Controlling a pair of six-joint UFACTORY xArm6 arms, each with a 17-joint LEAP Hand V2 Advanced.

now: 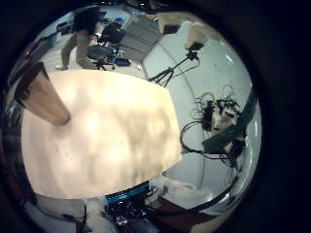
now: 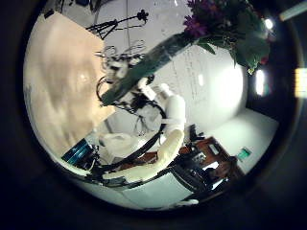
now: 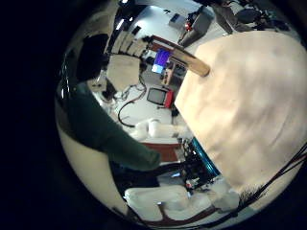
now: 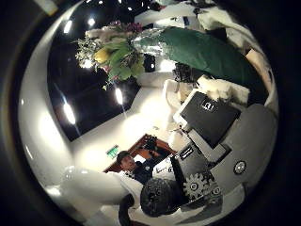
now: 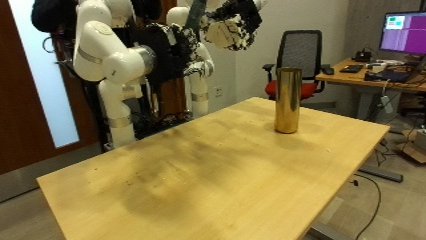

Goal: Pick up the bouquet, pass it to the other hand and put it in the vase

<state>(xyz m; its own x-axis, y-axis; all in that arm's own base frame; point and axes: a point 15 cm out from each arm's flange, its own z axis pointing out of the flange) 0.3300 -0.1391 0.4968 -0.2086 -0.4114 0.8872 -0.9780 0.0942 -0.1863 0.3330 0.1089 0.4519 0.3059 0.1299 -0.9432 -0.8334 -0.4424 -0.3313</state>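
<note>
Table bare but for the vase; bouquet raised between both robot hands, vase apart.

a light wooden table fills the foreground — its top bare around the middle. behind it stands a black office chair with a red seat, and beside that a desk carrying a lit monitor.

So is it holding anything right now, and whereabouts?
Yes: the right hand holds the bouquet by the lower end of its green wrapped stems.
</note>
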